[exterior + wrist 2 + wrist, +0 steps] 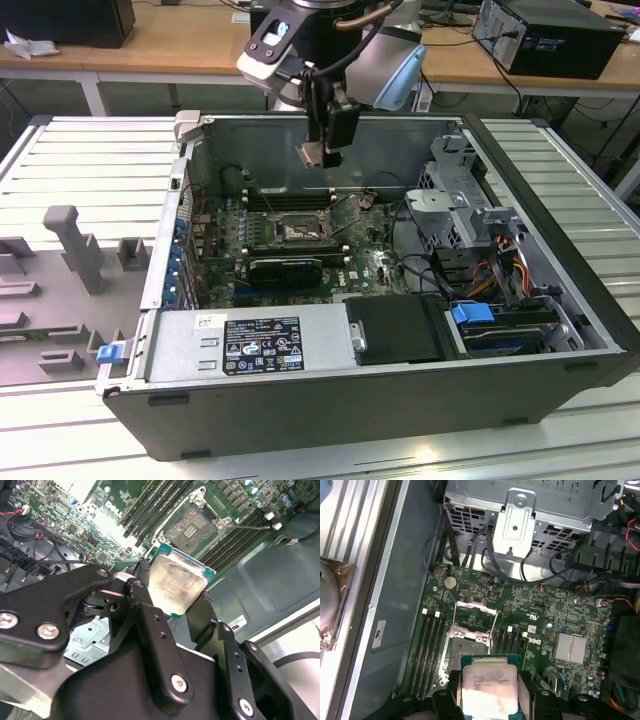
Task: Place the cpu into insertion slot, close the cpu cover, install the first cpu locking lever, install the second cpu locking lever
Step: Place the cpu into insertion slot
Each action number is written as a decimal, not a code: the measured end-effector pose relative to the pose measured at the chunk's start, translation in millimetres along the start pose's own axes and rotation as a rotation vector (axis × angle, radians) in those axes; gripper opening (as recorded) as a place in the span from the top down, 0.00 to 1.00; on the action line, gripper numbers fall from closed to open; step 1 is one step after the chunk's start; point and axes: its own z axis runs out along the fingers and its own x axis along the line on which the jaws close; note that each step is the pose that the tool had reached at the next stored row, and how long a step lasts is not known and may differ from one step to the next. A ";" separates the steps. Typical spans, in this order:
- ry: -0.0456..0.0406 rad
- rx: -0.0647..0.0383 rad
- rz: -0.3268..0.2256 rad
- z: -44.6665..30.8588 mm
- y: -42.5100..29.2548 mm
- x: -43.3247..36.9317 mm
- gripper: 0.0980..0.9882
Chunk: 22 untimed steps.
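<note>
Well above the insertion slot [465,652], gripper [489,700] hangs clamped on the cpu [487,687] by its edges, slot open below.

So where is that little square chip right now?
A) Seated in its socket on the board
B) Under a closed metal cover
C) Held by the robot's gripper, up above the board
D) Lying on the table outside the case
C: in both wrist views the cpu sits clamped in the gripper, held apart from the circuit board, while the insertion slot below lies open with nothing in it.
</note>
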 end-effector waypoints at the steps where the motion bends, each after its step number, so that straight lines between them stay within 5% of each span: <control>1: -0.0009 0.000 0.010 0.0 0.0 0.0 0.51; 22: -0.0135 -0.003 0.150 0.2 0.0 0.0 0.51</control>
